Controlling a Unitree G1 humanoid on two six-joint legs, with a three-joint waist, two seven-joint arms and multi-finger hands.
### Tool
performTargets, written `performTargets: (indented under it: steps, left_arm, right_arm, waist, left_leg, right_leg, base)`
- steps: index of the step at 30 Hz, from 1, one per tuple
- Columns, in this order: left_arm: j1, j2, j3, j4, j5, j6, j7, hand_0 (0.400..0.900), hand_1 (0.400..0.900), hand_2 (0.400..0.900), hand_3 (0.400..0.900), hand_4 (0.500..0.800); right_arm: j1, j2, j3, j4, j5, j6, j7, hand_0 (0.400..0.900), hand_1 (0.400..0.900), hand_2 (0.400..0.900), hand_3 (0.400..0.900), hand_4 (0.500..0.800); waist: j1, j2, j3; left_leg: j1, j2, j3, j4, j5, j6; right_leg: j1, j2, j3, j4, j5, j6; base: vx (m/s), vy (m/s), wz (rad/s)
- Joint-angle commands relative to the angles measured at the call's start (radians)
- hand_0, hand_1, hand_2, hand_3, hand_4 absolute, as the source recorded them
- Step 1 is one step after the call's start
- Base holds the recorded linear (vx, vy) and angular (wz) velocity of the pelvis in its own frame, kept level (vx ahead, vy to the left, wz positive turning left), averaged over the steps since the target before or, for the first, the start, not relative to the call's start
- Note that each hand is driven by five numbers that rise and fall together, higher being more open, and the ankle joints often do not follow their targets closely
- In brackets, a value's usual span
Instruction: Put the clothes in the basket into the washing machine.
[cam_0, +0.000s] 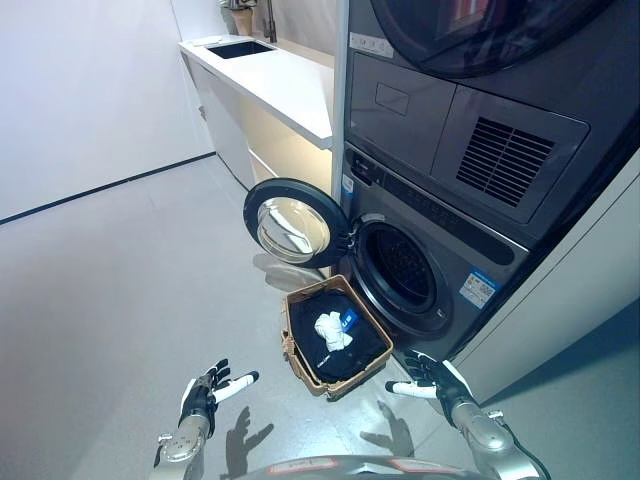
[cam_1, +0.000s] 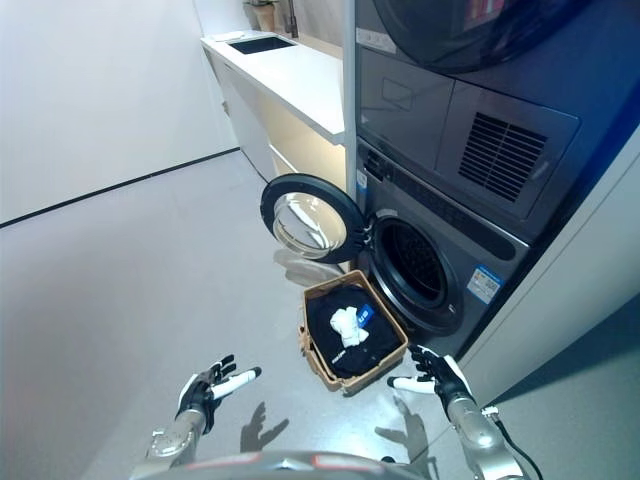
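Note:
A brown basket (cam_0: 300, 362) stands on the grey floor right before the lower washing machine (cam_0: 440, 240). Dark clothes (cam_0: 345, 350) fill it, with a white piece (cam_0: 331, 329) and a small blue item on top. The machine's round door (cam_0: 290, 223) is swung open to the left, and its drum opening (cam_0: 402, 268) is dark. My left hand (cam_0: 208, 390) hovers open above the floor, left of the basket. My right hand (cam_0: 432, 377) is open too, just right of the basket's near corner, not touching it.
A second machine (cam_0: 470, 40) is stacked above the washer. A white counter (cam_0: 270, 75) with a dark sink (cam_0: 240, 47) runs along the back, left of the machines. A white wall (cam_0: 80, 90) bounds the floor on the left.

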Motion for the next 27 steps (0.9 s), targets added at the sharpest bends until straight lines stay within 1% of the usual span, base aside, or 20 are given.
performTargets:
  steps: [1, 4, 8, 14, 18, 22, 25, 27]
  left_arm:
    - [-0.040, 0.062, 0.020, -0.053, 0.021, -0.059, 0.018, 0.900, 0.900, 0.900, 0.900, 0.800]
    - [-0.043, 0.056, 0.025, -0.055, -0.011, -0.064, 0.011, 0.900, 0.900, 0.900, 0.900, 0.800]
    - [-0.046, 0.059, 0.022, -0.046, -0.001, -0.061, 0.016, 0.900, 0.900, 0.900, 0.900, 0.800]
    - [-0.052, 0.065, 0.014, -0.052, 0.017, -0.061, 0.018, 0.900, 0.900, 0.900, 0.900, 0.800]
    - [-0.060, 0.069, 0.014, -0.055, 0.020, -0.064, 0.020, 0.900, 0.900, 0.900, 0.900, 0.800]
    - [-0.061, 0.073, 0.020, -0.058, 0.017, -0.066, 0.019, 0.900, 0.900, 0.900, 0.900, 0.800]
    - [-0.062, 0.078, 0.021, -0.059, 0.022, -0.062, 0.016, 0.900, 0.900, 0.900, 0.900, 0.800]
    - [-0.068, 0.084, 0.019, -0.064, 0.026, -0.059, 0.013, 0.900, 0.900, 0.900, 0.900, 0.800]
  right_arm:
    - [-0.032, 0.013, 0.003, -0.070, 0.023, -0.052, -0.010, 0.900, 0.900, 0.900, 0.900, 0.800]
    - [-0.037, 0.016, 0.004, -0.069, 0.023, -0.052, -0.009, 0.900, 0.900, 0.900, 0.900, 0.800]
    - [-0.038, 0.015, 0.004, -0.072, 0.021, -0.048, -0.008, 0.900, 0.900, 0.900, 0.900, 0.800]
    - [-0.055, 0.015, 0.002, -0.061, 0.021, -0.044, -0.008, 0.900, 0.900, 0.900, 0.900, 0.800]
    - [-0.080, 0.011, 0.006, -0.047, 0.020, -0.042, -0.008, 0.900, 0.900, 0.900, 0.900, 0.800]
    - [-0.092, 0.009, 0.004, -0.041, 0.020, -0.038, -0.004, 0.900, 0.900, 0.900, 0.900, 0.800]
    - [-0.090, 0.013, 0.000, -0.041, 0.021, -0.034, 0.000, 0.900, 0.900, 0.900, 0.900, 0.800]
    - [-0.089, 0.017, 0.000, -0.037, 0.024, -0.031, -0.001, 0.900, 0.900, 0.900, 0.900, 0.800]
  waist:
    - [0.005, -0.067, -0.054]
    - [0.005, -0.066, -0.053]
    - [0.003, -0.064, -0.047]
    - [0.005, -0.066, -0.045]
    - [0.013, -0.068, -0.038]
    - [0.017, -0.061, -0.033]
    - [0.014, -0.057, -0.030]
    - [0.009, -0.055, -0.018]
  left_leg:
    - [-0.079, -0.024, -0.030, 0.041, 0.006, -0.004]
    - [-0.080, -0.027, -0.029, 0.042, 0.005, -0.002]
    - [-0.075, -0.030, -0.027, 0.049, -0.008, 0.002]
    - [-0.091, -0.050, -0.019, 0.098, -0.037, 0.017]
    - [-0.126, -0.075, -0.011, 0.174, -0.070, 0.029]
    - [-0.143, -0.100, -0.002, 0.195, -0.084, 0.041]
    - [-0.139, -0.123, -0.001, 0.192, -0.085, 0.057]
    - [-0.130, -0.141, -0.005, 0.195, -0.088, 0.072]
  right_leg:
    - [0.000, -0.010, -0.015, 0.064, -0.018, 0.026]
    - [-0.002, -0.012, -0.014, 0.067, -0.018, 0.028]
    - [-0.002, -0.017, -0.008, 0.086, -0.027, 0.030]
    - [-0.021, -0.035, 0.010, 0.121, -0.034, 0.037]
    - [-0.040, -0.053, 0.035, 0.144, -0.033, 0.044]
    - [-0.069, -0.078, 0.052, 0.171, -0.022, 0.064]
    - [-0.106, -0.103, 0.073, 0.250, -0.010, 0.076]
    - [-0.143, -0.123, 0.091, 0.342, 0.014, 0.070]
  base:
    - [0.00, 0.000, 0.00]
    - [0.01, 0.007, 0.00]
    - [0.02, 0.037, -0.02]
    - [0.00, 0.064, -0.07]
    - [-0.02, 0.100, -0.14]
    - [-0.03, 0.157, -0.09]
    - [-0.03, 0.205, 0.03]
    - [-0.05, 0.228, 0.10]
